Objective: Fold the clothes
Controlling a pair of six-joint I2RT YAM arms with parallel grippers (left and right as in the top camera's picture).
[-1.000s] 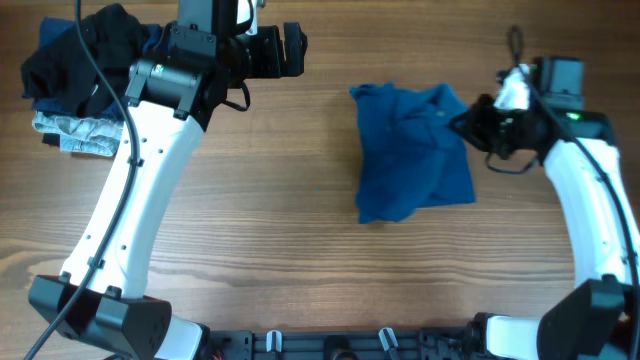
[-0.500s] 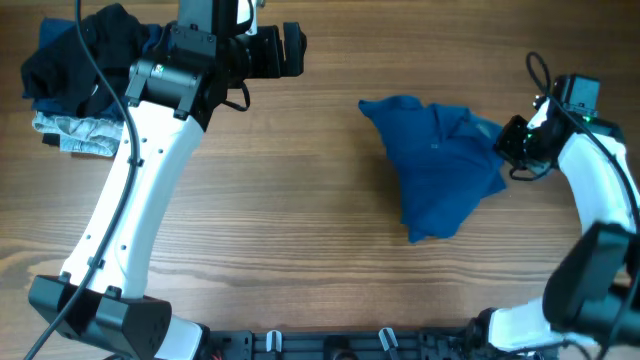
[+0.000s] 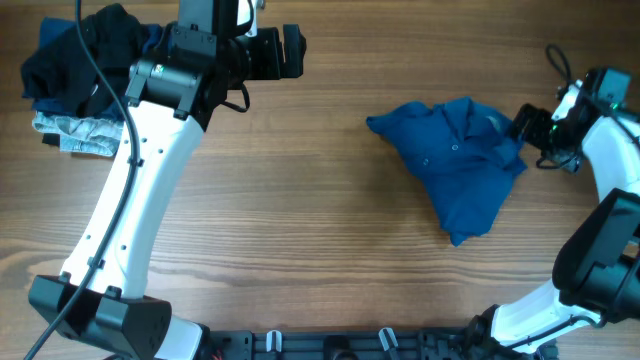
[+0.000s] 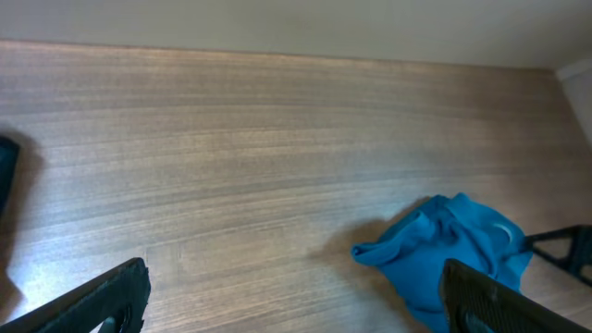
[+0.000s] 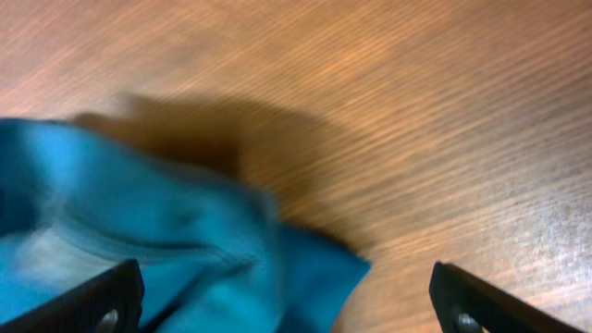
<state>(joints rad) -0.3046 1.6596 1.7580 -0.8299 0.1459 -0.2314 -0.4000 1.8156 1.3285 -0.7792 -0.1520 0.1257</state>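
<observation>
Blue shirt (image 3: 462, 170) lies crumpled near right edge, right gripper (image 3: 527, 130) spread open against it, left gripper (image 3: 288, 50) open at far edge; likely spreading step, next needs flattening before fold 1.

A robot lab workstation: white arms (image 3: 130, 200) with trailing cables (image 3: 95, 70) mounted along a wood-grain table (image 3: 300, 250).

Left arm (image 3: 130, 200) and right arm (image 3: 610, 165) reach forward, fingers (image 4: 106, 296) of both spread wide
</observation>
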